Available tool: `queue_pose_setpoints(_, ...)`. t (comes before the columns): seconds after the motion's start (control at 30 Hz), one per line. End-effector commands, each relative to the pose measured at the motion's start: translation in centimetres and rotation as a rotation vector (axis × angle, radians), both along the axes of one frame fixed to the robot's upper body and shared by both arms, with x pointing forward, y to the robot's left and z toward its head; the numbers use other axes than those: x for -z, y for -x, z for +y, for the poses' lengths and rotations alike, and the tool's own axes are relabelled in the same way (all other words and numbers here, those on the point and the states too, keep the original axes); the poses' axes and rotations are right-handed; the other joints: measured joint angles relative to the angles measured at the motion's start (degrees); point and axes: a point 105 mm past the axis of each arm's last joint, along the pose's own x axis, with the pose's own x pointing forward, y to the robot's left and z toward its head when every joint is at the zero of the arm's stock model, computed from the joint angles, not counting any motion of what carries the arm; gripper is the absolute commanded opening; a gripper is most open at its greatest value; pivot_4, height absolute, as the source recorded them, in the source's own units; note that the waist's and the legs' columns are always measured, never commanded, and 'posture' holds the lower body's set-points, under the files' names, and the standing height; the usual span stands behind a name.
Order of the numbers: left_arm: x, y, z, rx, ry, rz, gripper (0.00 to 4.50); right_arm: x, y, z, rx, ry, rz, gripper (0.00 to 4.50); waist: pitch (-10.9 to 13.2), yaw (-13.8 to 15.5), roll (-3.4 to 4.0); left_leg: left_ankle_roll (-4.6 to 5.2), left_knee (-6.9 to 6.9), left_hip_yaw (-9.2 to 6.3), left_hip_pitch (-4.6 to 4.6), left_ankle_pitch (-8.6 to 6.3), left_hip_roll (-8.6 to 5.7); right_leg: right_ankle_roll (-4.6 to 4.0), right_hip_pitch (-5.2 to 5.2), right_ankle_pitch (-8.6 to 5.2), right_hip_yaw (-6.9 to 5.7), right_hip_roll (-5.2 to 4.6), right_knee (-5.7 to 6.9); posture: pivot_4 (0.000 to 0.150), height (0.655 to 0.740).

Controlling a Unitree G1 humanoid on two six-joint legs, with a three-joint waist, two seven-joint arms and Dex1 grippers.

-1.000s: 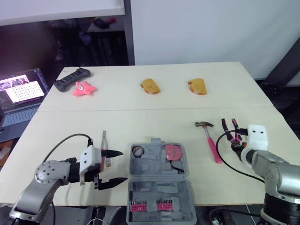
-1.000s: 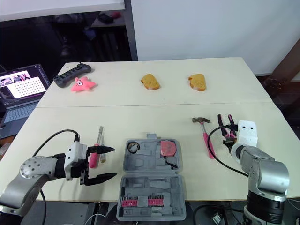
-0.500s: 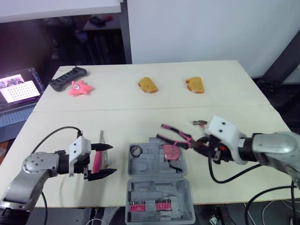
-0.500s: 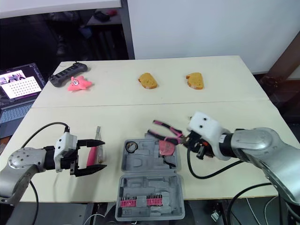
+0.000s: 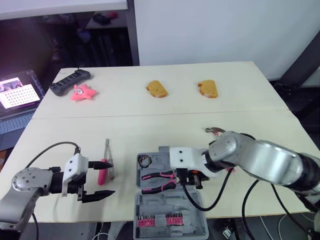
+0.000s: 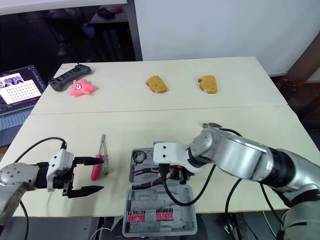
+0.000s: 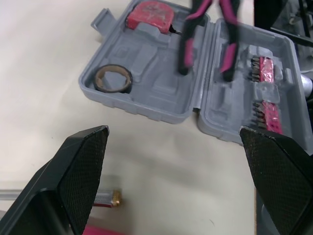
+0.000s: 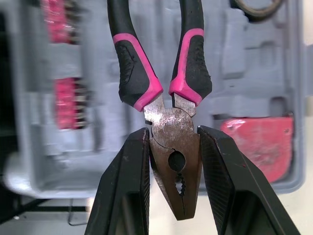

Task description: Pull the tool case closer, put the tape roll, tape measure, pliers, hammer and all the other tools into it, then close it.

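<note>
The grey tool case (image 5: 195,200) lies open at the table's front edge. Its tray holds the tape roll (image 5: 145,161) and the red tape measure (image 7: 149,14). My right gripper (image 5: 192,176) is shut on the head of the pink-handled pliers (image 5: 159,176), whose handles are held above the tray, pointing left. The wrist view shows both fingers (image 8: 132,196) pressed on the pliers' jaws (image 8: 174,147). The hammer (image 5: 216,130) lies behind my right arm, mostly hidden. My left gripper (image 5: 102,178) stands open left of the case, beside a pink-handled screwdriver (image 5: 102,172).
A slim grey tool (image 5: 108,150) lies next to the screwdriver. The case lid holds a rack of pink bits (image 5: 161,221). Two bread pieces (image 5: 158,90) (image 5: 208,89), a pink star toy (image 5: 81,92) and a black power strip (image 5: 70,81) sit at the back. A laptop (image 5: 15,95) stands at the far left.
My right gripper picked the pliers up from the table's right side, carried them left over the case and holds them above the tray. My left gripper drew back a little to the left.
</note>
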Motion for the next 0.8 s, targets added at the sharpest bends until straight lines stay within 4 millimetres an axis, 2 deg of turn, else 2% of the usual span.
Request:
queue_pose_setpoints(0.03, -0.8, 0.2, -0.1, 0.006, -0.001, -0.041, 4.50, -0.4, -1.2, 0.5, -0.018, 0.016, -0.077, 0.97, 0.00, 0.00, 0.00, 0.00, 0.00, 0.00, 0.00, 0.00, 0.00, 0.00, 0.00, 0.00, 0.00, 0.00, 0.01, 0.150, 0.7400)
queue_pose_setpoints(0.23, -0.7, 0.5, -0.4, 0.000, 0.005, -0.041, 4.50, 0.0, -1.6, 0.7, -0.036, 0.050, -0.087, 0.97, 0.00, 0.01, 0.00, 0.00, 0.00, -0.01, 0.00, 0.00, 0.00, 0.00, -0.03, 0.00, 0.00, 0.01, 0.06, 0.150, 0.7400)
queue_pose_setpoints(0.43, -0.5, 0.5, -0.6, -0.007, 0.016, -0.045, 4.50, 0.5, -1.7, 1.7, -0.038, 0.051, -0.082, 0.97, 0.00, -0.10, 0.00, 0.05, 0.02, -0.02, 0.01, -0.02, 0.00, -0.03, -0.16, -0.01, 0.03, 0.02, 0.41, 0.150, 0.7400)
queue_pose_setpoints(0.8, -0.4, 0.2, -0.7, -0.015, 0.026, -0.051, 4.50, 2.3, -2.0, 2.5, 0.015, 0.054, -0.059, 0.97, -0.01, -0.08, 0.00, -0.02, 0.04, -0.05, 0.01, 0.02, -0.02, -0.06, -0.20, 0.00, 0.03, 0.01, 0.50, 0.150, 0.7400)
